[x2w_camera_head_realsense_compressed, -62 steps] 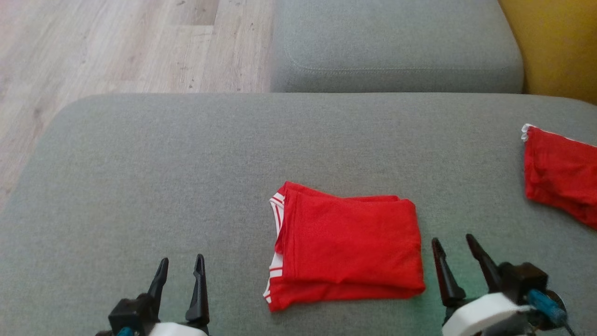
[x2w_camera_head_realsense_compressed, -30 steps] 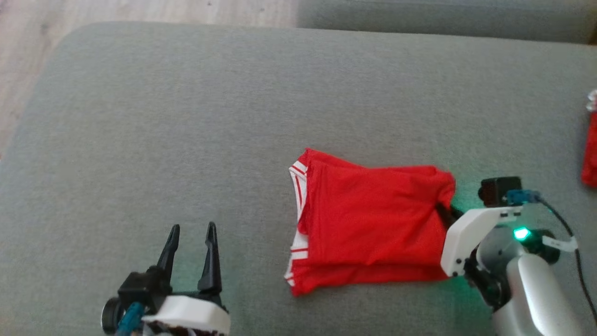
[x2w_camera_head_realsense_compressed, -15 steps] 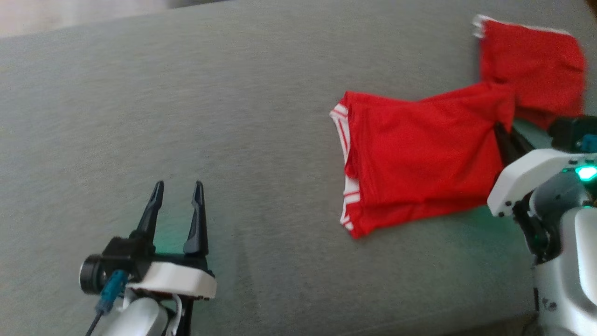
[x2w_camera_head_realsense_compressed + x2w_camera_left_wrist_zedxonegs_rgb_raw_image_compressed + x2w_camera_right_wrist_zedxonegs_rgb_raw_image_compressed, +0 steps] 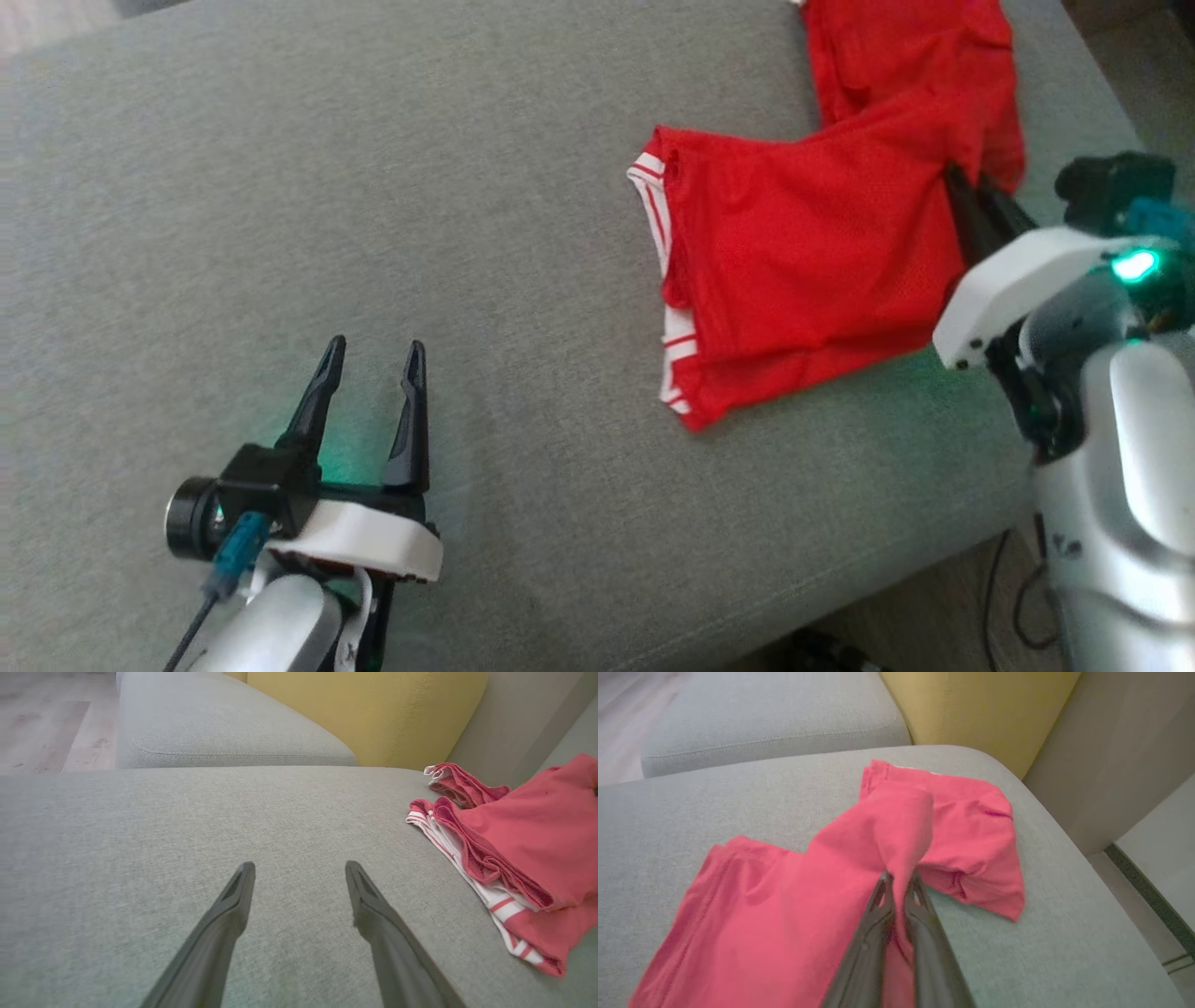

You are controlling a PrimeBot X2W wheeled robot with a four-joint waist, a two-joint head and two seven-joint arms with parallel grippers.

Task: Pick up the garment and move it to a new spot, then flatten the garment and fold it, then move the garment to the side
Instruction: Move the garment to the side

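One corner of the red garment (image 4: 803, 261) is pinched tight in the right jaws, likely to drag it aside; left jaws stand open, empty.

Garment (image 4: 794, 271): thin mesh cloth, matt. Cushion (image 4: 373, 187): woven upholstery, rough txtr.

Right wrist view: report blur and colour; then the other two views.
Right wrist view: soft, the shut right gripper and folded red garment smeared, red washed to pink. Left wrist view: crisp grey fabric sofa cushion weave. Head view: green glow tints the cushion by the open left gripper.
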